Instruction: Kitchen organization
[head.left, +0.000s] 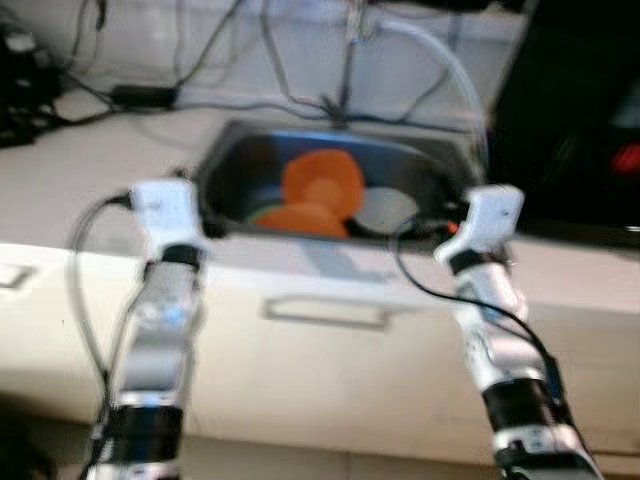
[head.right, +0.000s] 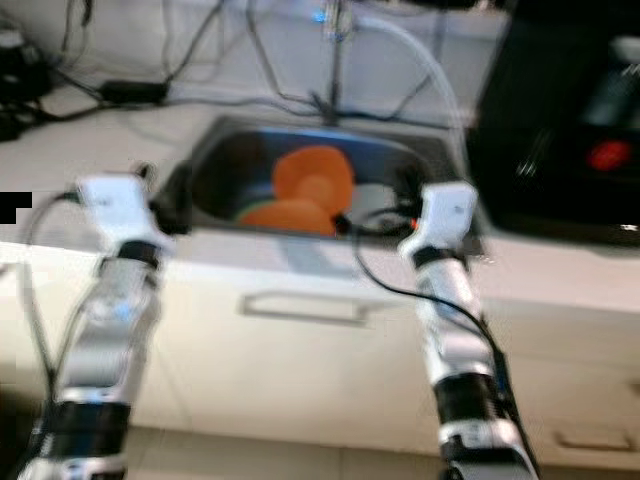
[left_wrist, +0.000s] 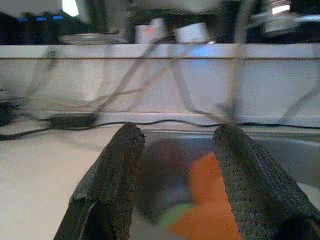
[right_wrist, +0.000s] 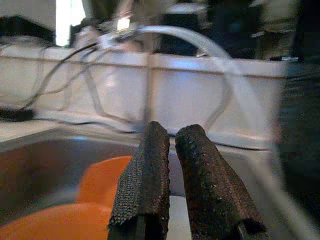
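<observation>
Task at outset: orange dishes (head.left: 322, 190) remain in sink (head.left: 225, 160), left gripper (left_wrist: 177, 165) spread wide and empty, right gripper (right_wrist: 172, 165) nearly closed on nothing

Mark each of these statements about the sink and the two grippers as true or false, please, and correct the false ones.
1. Orange dishes lie inside the sink. True: the orange dishes sit in the dark sink.
2. The left gripper is closed tight. False: the left gripper has its fingers spread wide apart, with nothing between them.
3. The right gripper holds an orange dish. False: the right gripper has its fingers nearly together, but they hold nothing.
4. Cables run along the counter behind the sink. True: dark cables lie on the counter near the wall.
5. A drawer handle is on the cabinet front below the sink. True: the handle is between the two arms.
</observation>
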